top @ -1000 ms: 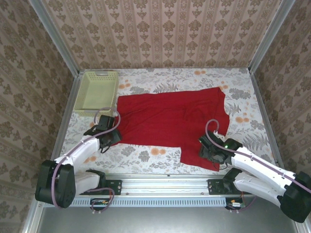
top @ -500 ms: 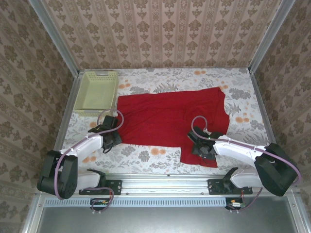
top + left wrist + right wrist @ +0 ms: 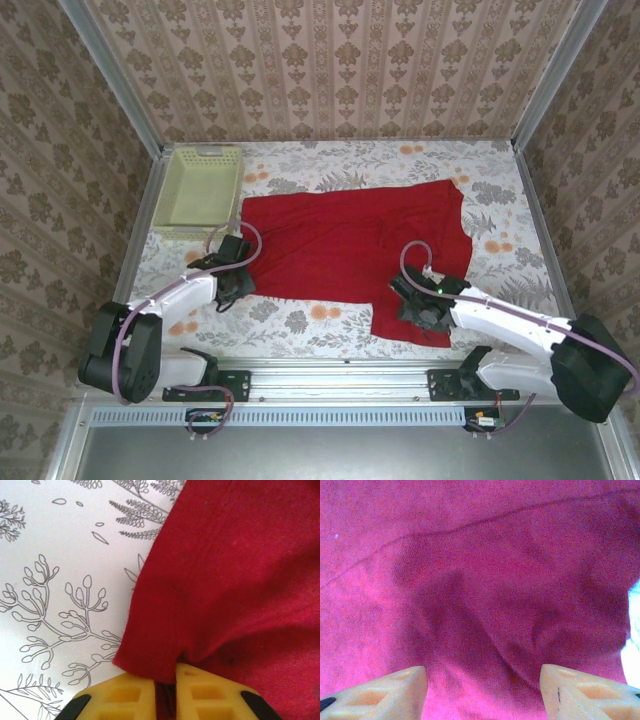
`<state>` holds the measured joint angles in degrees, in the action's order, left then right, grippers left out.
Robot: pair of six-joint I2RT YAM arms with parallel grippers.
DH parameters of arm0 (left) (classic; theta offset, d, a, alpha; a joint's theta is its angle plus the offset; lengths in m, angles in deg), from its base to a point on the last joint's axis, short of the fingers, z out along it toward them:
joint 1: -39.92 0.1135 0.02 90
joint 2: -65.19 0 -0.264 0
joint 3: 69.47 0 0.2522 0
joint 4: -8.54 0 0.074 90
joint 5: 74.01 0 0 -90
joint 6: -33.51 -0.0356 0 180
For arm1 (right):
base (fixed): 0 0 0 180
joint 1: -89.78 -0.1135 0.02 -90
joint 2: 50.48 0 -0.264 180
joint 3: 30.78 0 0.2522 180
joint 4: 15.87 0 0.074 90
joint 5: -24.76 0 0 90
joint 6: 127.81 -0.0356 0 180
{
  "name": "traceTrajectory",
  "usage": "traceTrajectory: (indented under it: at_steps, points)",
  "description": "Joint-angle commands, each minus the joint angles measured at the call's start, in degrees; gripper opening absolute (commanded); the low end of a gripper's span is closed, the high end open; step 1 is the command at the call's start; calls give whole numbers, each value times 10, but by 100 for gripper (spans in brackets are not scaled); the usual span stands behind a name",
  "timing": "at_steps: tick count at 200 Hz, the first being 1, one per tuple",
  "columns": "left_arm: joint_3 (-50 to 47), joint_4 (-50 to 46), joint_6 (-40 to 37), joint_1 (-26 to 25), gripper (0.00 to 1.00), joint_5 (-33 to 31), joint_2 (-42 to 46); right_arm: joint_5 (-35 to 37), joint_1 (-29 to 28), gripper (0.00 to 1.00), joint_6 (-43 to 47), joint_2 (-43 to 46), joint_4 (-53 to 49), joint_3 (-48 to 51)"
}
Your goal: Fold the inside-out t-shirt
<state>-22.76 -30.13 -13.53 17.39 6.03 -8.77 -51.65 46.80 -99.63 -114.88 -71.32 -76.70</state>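
Two hands work one t-shirt (image 3: pixel 350 245). Ref. landmark: basket (image 3: pixel 170 222), at the far-left corner of the tabletop (image 3: pixel 300 322).

1. Location. T-shirt lies spread on the tabletop, just right of the basket. One flap runs toward the near edge, well apart from the basket.
2. Left hand (image 3: pixel 236 283): just nearer than the basket, at the shirt's left edge. Wrist view: fingers (image 3: pixel 125 695) pinched almost together, a tuck of red hem caught between them. It grips the t-shirt.
3. Right hand (image 3: pixel 415 305): well apart from the basket, low over the near flap. Wrist view: fingers (image 3: pixel 385 692) spread wide, cloth below, nothing between them. No grip.

Step in hand (est.): secure a second grab pt. before any lift.
- Lower the right hand until both fingers press cloth, then close. Aim near the flap's edge; a mid-panel pinch takes one layer only and bunches.
- Left pinch looks shallow, close to the hem. Check the hold before pulling; it may slip.
- Lift both hands together, keeping the cloth taut btwn. them.

Surroundings / obstructions.
- Basket sits just beside the left hand; swing away from it, or the cloth may snag its rim.
- Walls (image 3: pixel 330 70) enclose three sides and limit the sweep.
- Rail (image 3: pixel 340 372) at the near edge, opp. the basket: keep the hem clear of it.
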Motion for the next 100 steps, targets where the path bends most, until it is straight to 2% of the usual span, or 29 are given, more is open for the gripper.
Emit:
traceTrajectory:
  at_steps: [1, 22, 45, 100]
  points:
    - [19, -12, 0, -5, 9, -18, -4, 31, -41, 64, -63, 19, -67, 11]
    - [21, -11, -2, -5, 5, -20, -6, 22, -70, 65, -92, -4, -64, 17]
    - [25, -11, -4, -6, 0, -20, -7, 0, -89, 64, -109, -38, -16, 35]
    - [32, -11, -9, -10, 0, -16, -8, -7, -126, 59, -129, -100, 3, 23]
